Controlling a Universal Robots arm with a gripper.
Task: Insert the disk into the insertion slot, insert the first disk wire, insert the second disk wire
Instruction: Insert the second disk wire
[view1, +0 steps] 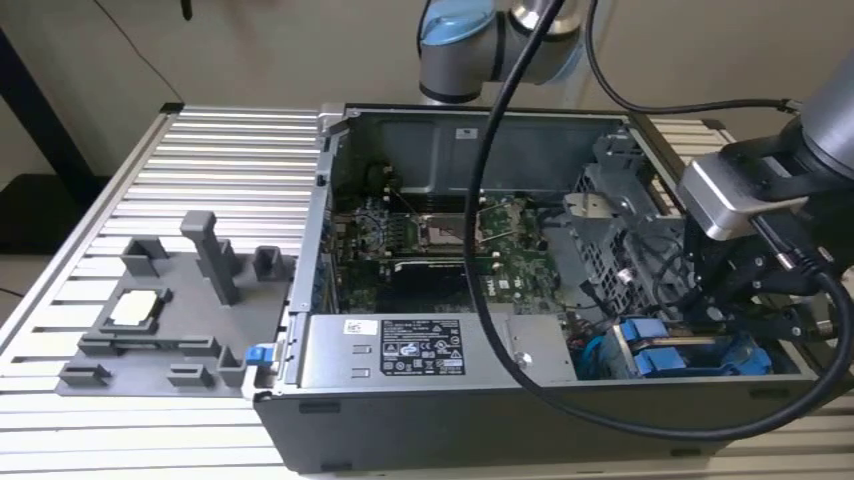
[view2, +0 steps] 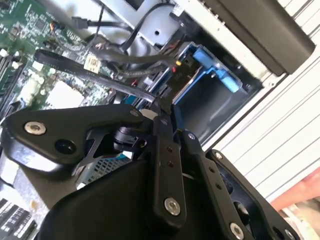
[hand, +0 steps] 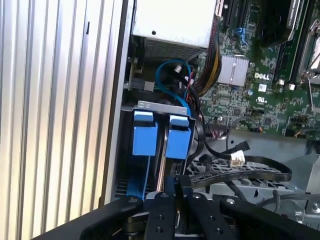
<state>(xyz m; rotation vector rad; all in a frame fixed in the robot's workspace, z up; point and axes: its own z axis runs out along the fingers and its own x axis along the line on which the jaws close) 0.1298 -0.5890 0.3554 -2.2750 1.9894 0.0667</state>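
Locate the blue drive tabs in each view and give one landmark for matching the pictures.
Exterior view: blue tabs in the case's corner nearest the camera, on the exterior view's right, beside the gripper.
First wrist view: blue tabs side by side, just past the gripper.
Second wrist view: blue tabs beyond the gripper.
Shared landmark: green motherboard.

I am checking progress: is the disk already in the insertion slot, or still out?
In: the disk stands in the insertion slot beside another blue-tabbed drive, with the end effector just above.

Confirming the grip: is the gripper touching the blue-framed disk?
Cannot tell. In the first wrist view the gripper sits close by the disk, but the gripper's own body hides whether they meet.
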